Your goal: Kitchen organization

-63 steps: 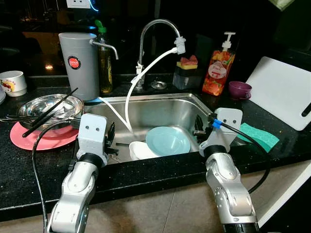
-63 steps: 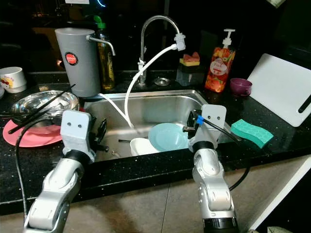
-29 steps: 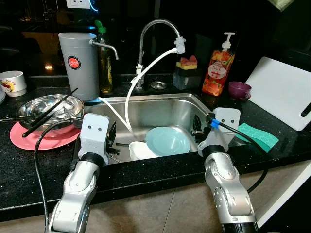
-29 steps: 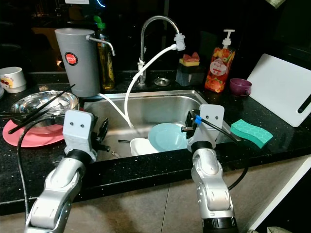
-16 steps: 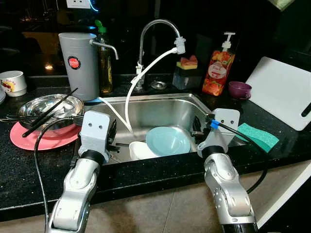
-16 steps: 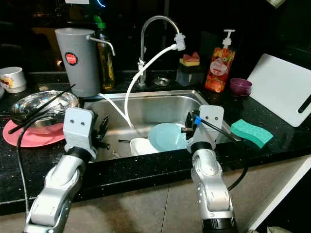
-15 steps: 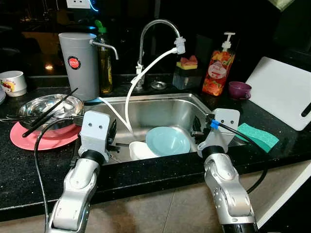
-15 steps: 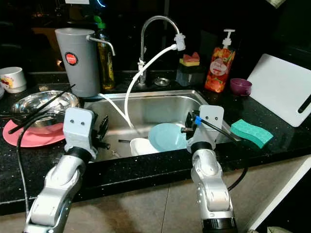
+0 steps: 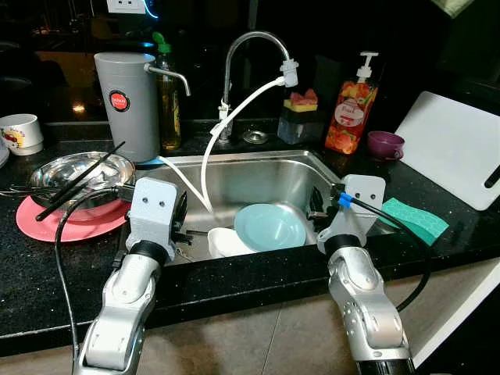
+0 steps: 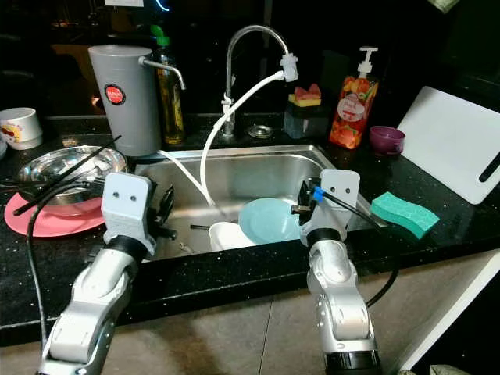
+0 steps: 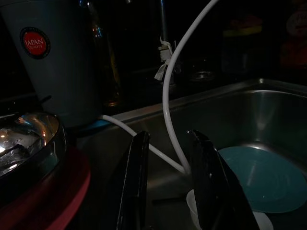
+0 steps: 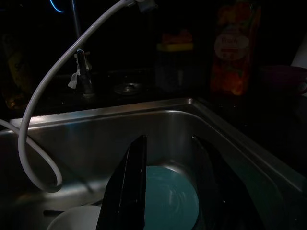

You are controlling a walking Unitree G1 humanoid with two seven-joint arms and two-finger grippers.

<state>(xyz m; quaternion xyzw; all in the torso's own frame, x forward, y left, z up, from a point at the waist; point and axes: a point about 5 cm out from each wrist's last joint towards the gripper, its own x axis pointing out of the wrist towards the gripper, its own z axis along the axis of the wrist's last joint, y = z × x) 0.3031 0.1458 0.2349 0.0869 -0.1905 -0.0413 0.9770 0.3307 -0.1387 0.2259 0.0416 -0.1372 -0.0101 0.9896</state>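
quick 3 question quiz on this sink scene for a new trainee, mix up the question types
1. True or false: the round teal plate lies inside the stainless steel sink.
2. Multiple choice: what rests on the flat pink plate? A) a purple cup B) a shiny metal bowl with black chopsticks C) a green sponge
3. Fill in: the left gripper and the right gripper both hover over the sink with their jaws ____.

Key
1. True
2. B: the shiny metal bowl with the black chopsticks across it
3. open
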